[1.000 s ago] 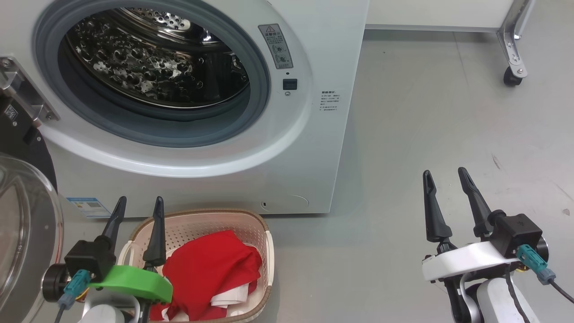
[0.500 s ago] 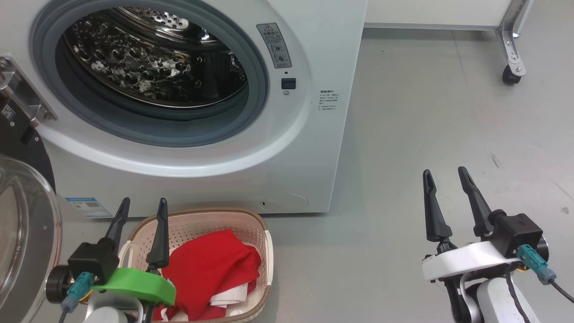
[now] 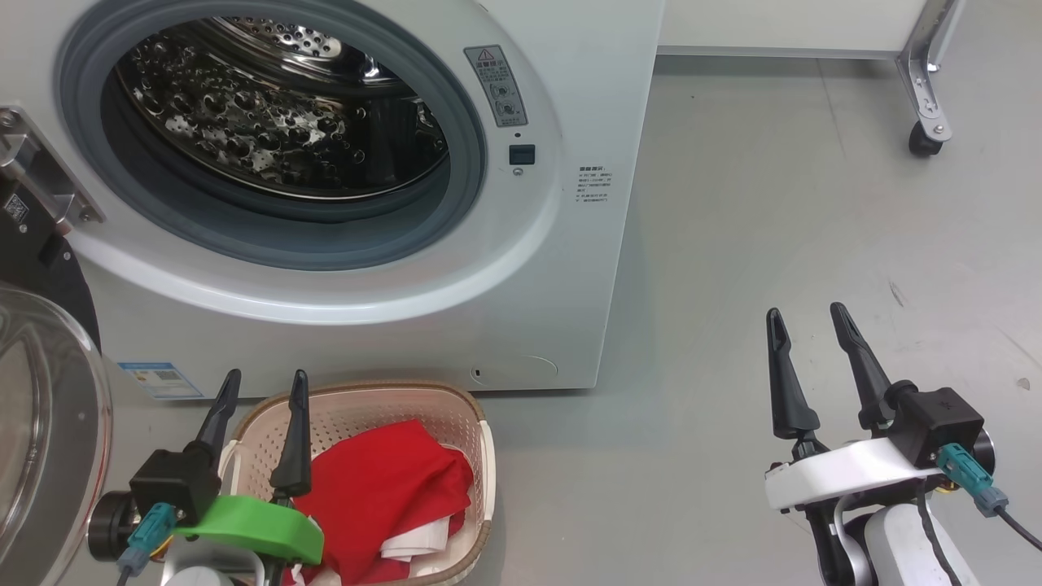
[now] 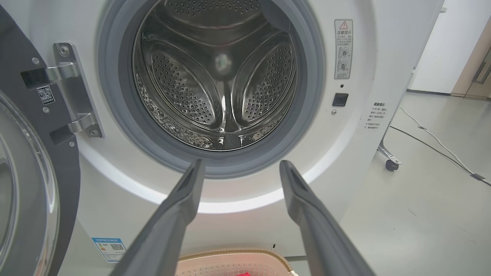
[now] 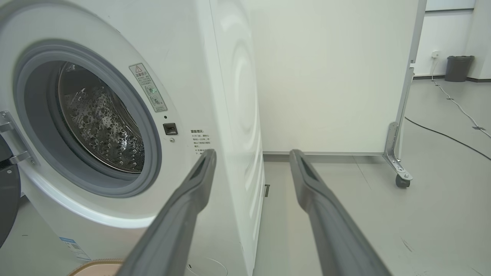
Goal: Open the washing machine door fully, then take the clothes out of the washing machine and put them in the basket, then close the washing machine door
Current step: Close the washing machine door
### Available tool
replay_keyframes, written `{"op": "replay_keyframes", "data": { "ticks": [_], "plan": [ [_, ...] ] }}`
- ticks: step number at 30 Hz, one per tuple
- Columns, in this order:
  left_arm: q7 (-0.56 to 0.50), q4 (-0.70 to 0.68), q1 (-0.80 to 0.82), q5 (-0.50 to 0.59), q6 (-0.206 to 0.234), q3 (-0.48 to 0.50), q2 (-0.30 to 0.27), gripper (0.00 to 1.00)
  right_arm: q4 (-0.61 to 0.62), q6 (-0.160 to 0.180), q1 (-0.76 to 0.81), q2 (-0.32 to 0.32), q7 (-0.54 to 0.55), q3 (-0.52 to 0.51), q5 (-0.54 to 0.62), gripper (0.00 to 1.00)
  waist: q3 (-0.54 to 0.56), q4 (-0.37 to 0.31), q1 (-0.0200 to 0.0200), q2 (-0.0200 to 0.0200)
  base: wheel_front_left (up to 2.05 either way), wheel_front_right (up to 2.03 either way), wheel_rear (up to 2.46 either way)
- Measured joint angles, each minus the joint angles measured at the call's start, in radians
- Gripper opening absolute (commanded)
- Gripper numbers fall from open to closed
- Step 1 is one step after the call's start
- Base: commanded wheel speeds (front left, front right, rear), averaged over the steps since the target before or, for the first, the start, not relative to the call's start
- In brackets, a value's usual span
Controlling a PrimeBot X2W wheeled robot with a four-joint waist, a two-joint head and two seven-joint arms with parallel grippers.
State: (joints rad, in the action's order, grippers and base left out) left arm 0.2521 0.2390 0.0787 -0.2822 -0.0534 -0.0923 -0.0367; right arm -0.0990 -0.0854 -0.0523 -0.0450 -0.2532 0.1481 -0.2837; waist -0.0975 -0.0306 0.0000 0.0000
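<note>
1. The clothes [image 3: 383, 488] lie in the basket [image 3: 391, 387]; the washing machine [image 3: 586, 268] drum looks empty.
2. My left gripper [image 3: 267, 374] and right gripper [image 3: 804, 309] both stand apart, holding nothing.
3. The washing machine door [image 3: 49, 407] hangs open at left (rigid, hinged, glossy, likely slippery); I'd push its black rim, sparing the glass.

A white wheeled partition [image 5: 330, 76] stands on the smooth grey floor [image 3: 773, 203].

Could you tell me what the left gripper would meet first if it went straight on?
Probably the washing machine: the open left gripper aims at the porthole's lower grey gasket, though depth is unclear.
</note>
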Motion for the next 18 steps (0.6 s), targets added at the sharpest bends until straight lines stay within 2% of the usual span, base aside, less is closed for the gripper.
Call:
{"op": "replay_keyframes", "data": {
  "ticks": [18],
  "plan": [
    [0.0,-0.013,-0.008,-0.008,0.005,-0.013,0.0,1.0,-0.001,-0.001,0.0,0.0,0.0,0.004,0.0,1.0,0.004,-0.003,0.0,0.0,-0.2,0.2,0.0]
  ]
}}
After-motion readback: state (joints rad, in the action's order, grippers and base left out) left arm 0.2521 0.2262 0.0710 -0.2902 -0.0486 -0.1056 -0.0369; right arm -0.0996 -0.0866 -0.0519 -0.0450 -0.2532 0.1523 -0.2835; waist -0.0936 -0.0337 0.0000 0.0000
